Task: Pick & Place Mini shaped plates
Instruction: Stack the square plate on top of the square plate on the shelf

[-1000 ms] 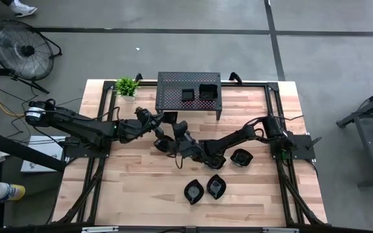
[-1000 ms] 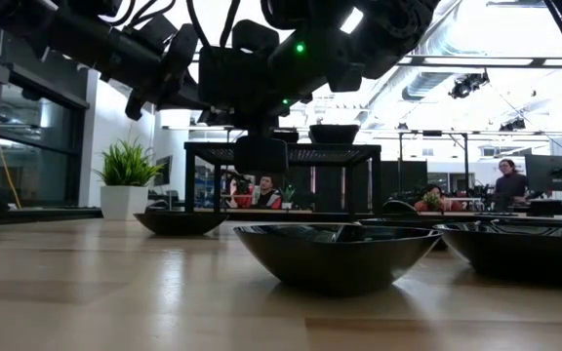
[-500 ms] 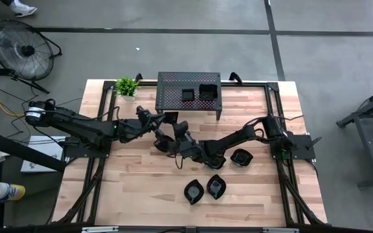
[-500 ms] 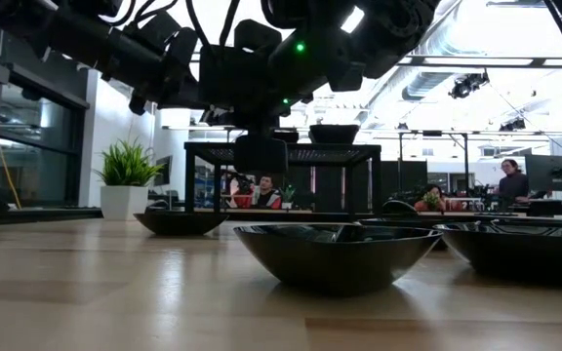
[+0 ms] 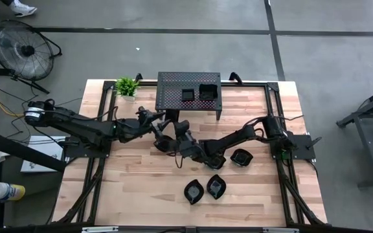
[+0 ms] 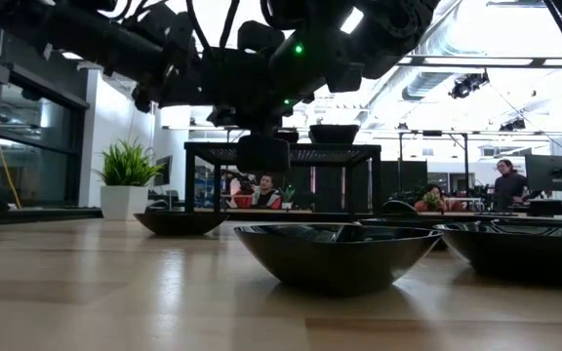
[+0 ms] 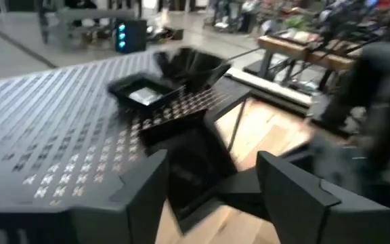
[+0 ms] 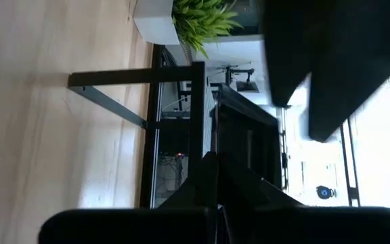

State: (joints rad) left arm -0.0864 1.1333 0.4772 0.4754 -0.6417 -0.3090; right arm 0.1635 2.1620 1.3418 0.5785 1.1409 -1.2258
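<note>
Left gripper [image 7: 212,177] jaws newly apart, right jaws together, wooden table [image 5: 135,188], potted plant [image 5: 127,85].

The left gripper [image 7: 212,186] has its jaws spread over a dark, blurred plate [image 7: 193,173], apparently a square one. Two more plates [image 7: 144,93] sit on the perforated stand [image 7: 53,129].

A pale wooden table [image 5: 135,188] with visible plank grain is shown. The small glossy plates [image 5: 193,191] are black. A regular grid of fine holes is carried by the black perforated metal stand [image 5: 173,87]. Green leaves are borne by the potted plant [image 5: 127,85] in a white pot.
</note>
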